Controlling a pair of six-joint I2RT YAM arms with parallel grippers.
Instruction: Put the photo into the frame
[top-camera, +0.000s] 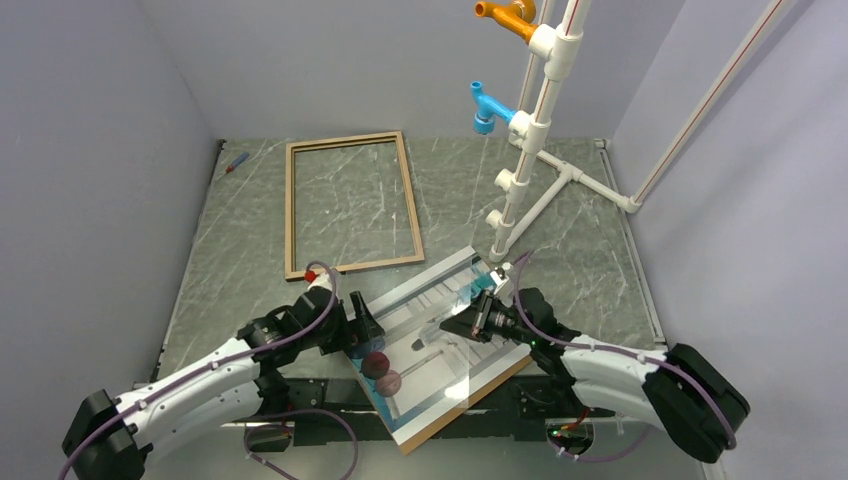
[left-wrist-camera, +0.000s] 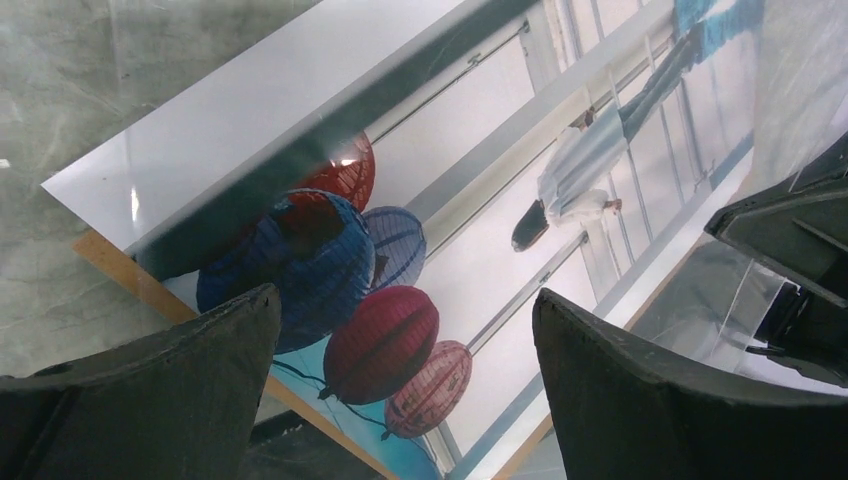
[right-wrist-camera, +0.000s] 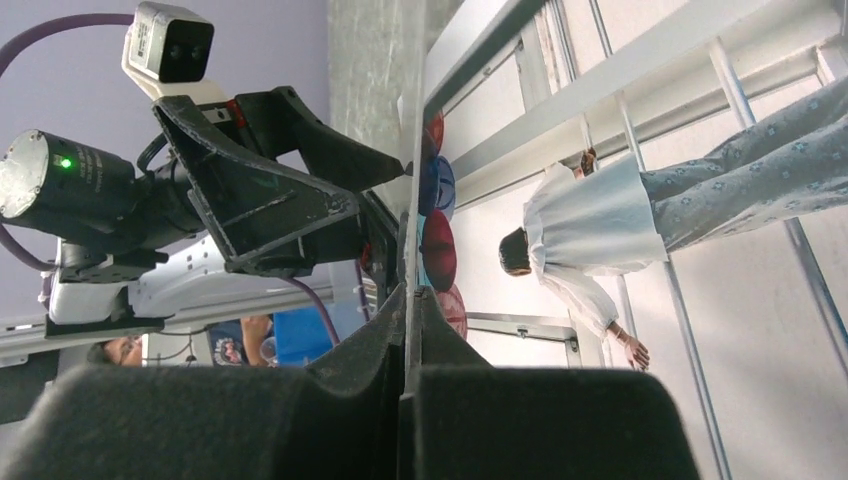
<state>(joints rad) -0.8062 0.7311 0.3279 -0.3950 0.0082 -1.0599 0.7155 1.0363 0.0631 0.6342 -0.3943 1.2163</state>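
From the overhead camera I see the frame (top-camera: 289, 210) lying flat on the grey marbled table (top-camera: 230, 260), toward the far left, light wood face up. The table surface shows through its opening.

The photo (top-camera: 432, 296) is not in it. It sits picture side up near the front edge of the table, between my two arms, turned at an angle to the frame. Its far left part comes near the frame's near right corner but does not touch it. Under the photo is a brown backing board (top-camera: 480, 385), and its edge peeks out along the near side. The left wrist camera shows that same brown edge (left-wrist-camera: 120, 270) beside the printed red and blue spheres.

My left end effector (top-camera: 362, 335) is released. In its own camera the two dark fingers stand wide apart (left-wrist-camera: 405, 300) above the photo (left-wrist-camera: 480, 200), over the sphere end, with nothing between them.

My right end effector (top-camera: 468, 322) is at the opposite side of the photo. Its wrist camera shows the fingers clenched together (right-wrist-camera: 405, 295) on the edge of a thin sheet (right-wrist-camera: 410, 200) that runs straight up the view, with the printed figure in white (right-wrist-camera: 590, 220) just to the right. I cannot tell whether that sheet is the photo itself or a clear layer lying over it.

A white pipe stand (top-camera: 545, 100) with an orange and a blue fitting rises from the far right of the table.
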